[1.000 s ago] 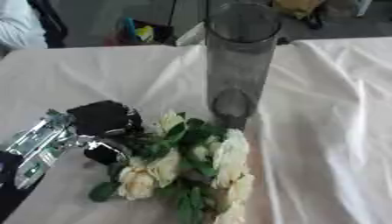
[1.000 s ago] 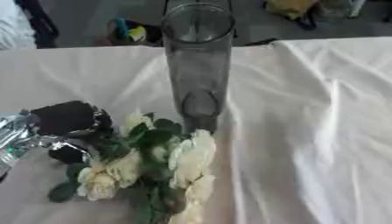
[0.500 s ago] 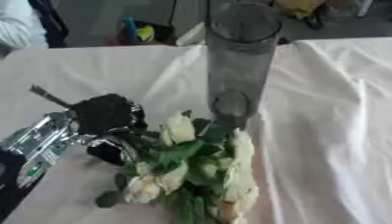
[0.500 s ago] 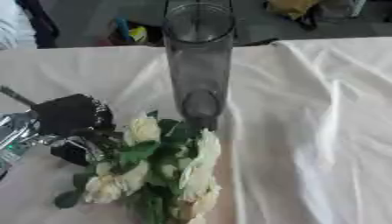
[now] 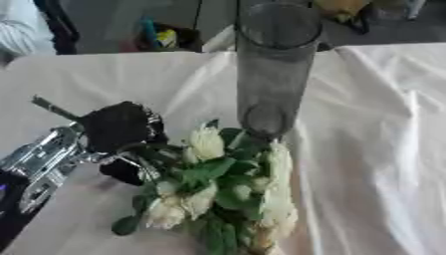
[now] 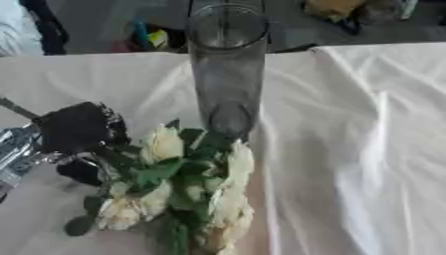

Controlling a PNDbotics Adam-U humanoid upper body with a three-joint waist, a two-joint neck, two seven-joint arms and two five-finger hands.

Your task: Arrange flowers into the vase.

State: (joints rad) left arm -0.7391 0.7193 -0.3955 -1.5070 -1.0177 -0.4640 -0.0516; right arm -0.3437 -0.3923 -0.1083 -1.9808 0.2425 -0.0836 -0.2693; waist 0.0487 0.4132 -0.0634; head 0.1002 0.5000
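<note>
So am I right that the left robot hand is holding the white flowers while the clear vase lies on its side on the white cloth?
Not quite: the vase stands upright on the cloth, not on its side, as the left eye view shows. The rest holds: the left robot hand grips the white flowers just in front of it.

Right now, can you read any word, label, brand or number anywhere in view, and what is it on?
No readable text in either view.
Vase: clear glass, no label or mark visible.
Flowers and white cloth: plain, no print.
Left hand: black and silver, no marking legible.
Colourful items beyond the table: too blurred to read.
</note>
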